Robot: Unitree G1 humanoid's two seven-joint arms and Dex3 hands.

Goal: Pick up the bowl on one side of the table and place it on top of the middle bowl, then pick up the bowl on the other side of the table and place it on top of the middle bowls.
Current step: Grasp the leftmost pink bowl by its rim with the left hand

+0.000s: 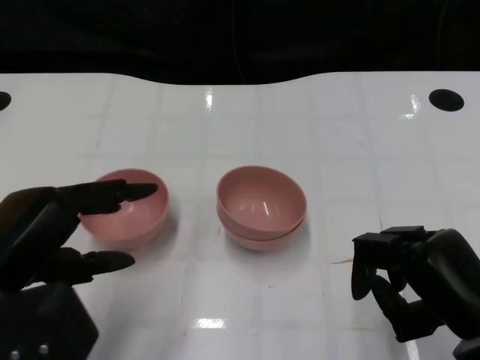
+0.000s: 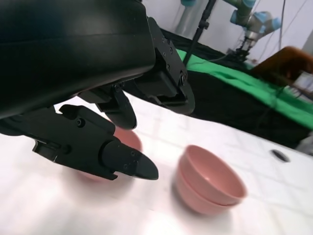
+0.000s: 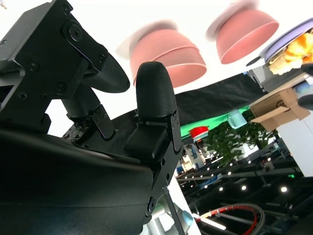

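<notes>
A single smooth pink plastic bowl [image 1: 126, 207] sits upright on the left part of the glossy white table [image 1: 300, 135], and the black left hand [image 1: 52, 232] hovers at it with fingers spread apart: the upper finger [image 1: 120, 192] reaches over the bowl's near rim while the lower one [image 1: 105, 261] lies in front of the bowl, so the hand brackets it without gripping (the left wrist view shows the fingertips above the bowl, holding nothing). Near the table's middle stands a stack of two pink bowls [image 1: 261, 207], one nested in the other, well apart from either hand. The black right hand [image 1: 420, 289] hangs low at the table's right side, fingers curled in with nothing in them. A dark round hole [image 1: 445, 100] marks the table's far right corner. Beyond the far edge, the left wrist view shows a green cloth [image 2: 234, 78] and a robot arm on a stand [image 2: 247, 22].
</notes>
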